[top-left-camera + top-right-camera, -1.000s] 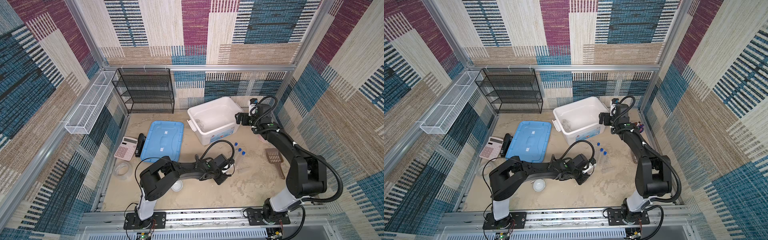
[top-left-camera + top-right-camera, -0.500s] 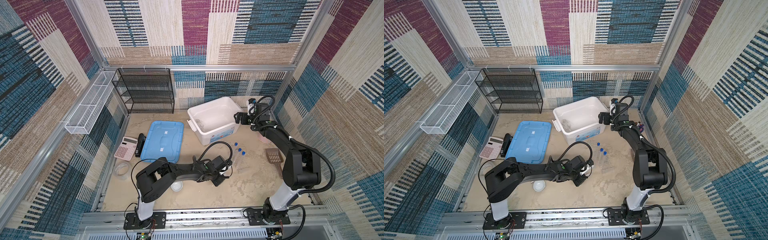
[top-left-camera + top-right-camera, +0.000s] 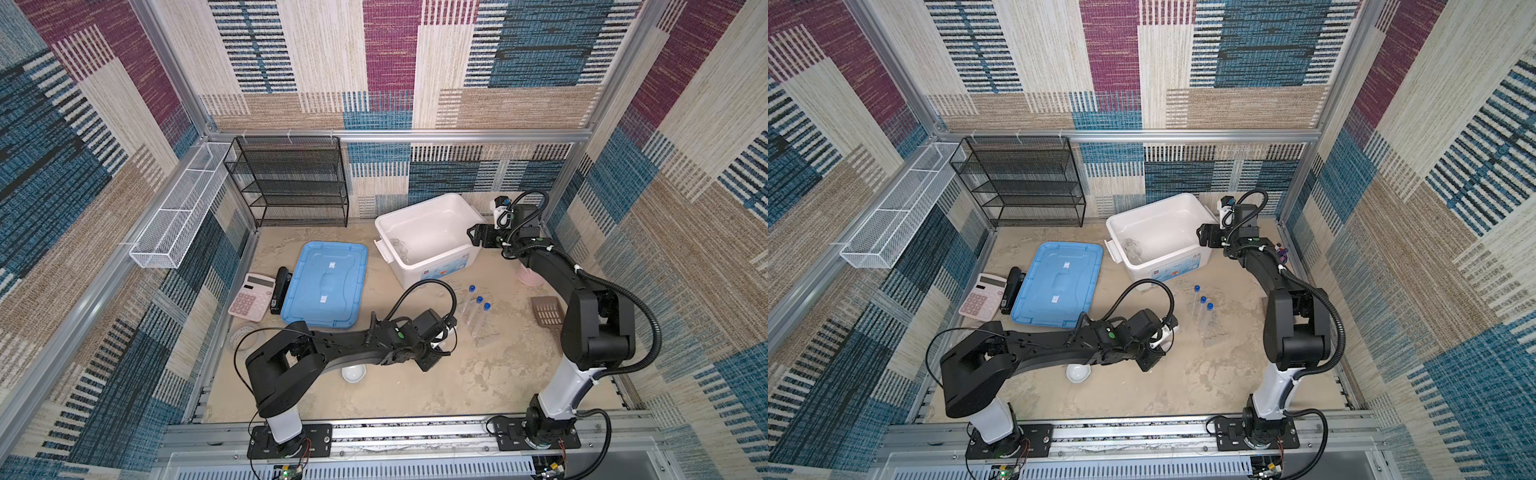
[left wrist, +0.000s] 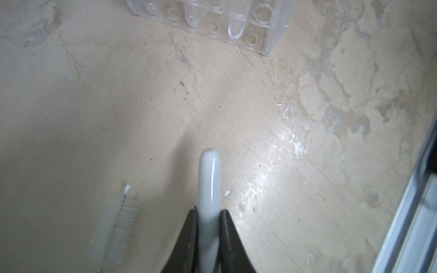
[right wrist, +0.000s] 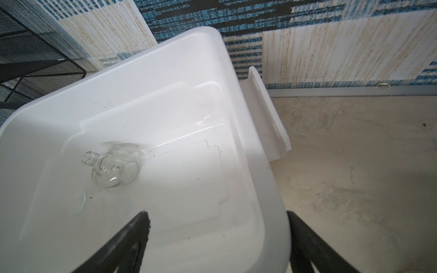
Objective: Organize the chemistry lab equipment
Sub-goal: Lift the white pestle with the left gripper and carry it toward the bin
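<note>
Glazed pestle (image 4: 210, 179) is pinched mid-shaft by left tool (image 4: 209, 212). Prob stiff, slick & brittle, so firm grip needed. Right tool (image 5: 217, 214) is spread wide w/ nothing held, over bin (image 5: 236, 94).

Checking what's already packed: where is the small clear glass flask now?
The small clear glass flask sits inside the white plastic bin, near its left end in both top views, right of the blue plastic lid.
</note>
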### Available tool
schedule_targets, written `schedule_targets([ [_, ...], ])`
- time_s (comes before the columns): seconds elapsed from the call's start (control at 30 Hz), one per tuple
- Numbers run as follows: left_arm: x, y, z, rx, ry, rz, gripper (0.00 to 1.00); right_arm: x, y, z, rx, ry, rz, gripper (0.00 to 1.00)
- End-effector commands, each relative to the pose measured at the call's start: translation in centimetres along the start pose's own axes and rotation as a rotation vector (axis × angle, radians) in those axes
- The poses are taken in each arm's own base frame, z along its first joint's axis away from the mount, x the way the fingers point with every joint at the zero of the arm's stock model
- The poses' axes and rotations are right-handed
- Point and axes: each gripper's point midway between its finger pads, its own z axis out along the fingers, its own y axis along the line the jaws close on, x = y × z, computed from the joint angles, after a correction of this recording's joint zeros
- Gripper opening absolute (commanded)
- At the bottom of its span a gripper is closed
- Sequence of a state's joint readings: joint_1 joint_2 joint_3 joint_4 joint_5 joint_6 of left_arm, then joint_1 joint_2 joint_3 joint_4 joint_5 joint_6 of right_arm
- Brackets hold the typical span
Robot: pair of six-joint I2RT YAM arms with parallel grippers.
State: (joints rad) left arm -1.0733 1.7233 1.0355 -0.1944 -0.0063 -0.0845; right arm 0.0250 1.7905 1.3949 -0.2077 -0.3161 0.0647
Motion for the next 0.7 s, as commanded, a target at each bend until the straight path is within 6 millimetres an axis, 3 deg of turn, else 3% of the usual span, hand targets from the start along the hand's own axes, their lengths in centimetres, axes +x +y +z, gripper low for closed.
schedule_targets([
  [0.0,-0.9,0.9,-1.1,-0.039,-0.044,-0.029,0.09,-0.3,1.0,0.0,-0.054,0.004,-0.024,0.84],
  [0.3,-2.4,2.7,-5.0,-0.090,-0.129,-0.067,0.08,-0.1,2.2,-0.7,-0.113,0.018,-0.035,0.71],
  [0.67,-4.8,7.0,-11.9,-0.188,-0.251,-0.129,0.07,2.1,2.9,-1.9,-0.143,0.074,0.005,0.64],
])
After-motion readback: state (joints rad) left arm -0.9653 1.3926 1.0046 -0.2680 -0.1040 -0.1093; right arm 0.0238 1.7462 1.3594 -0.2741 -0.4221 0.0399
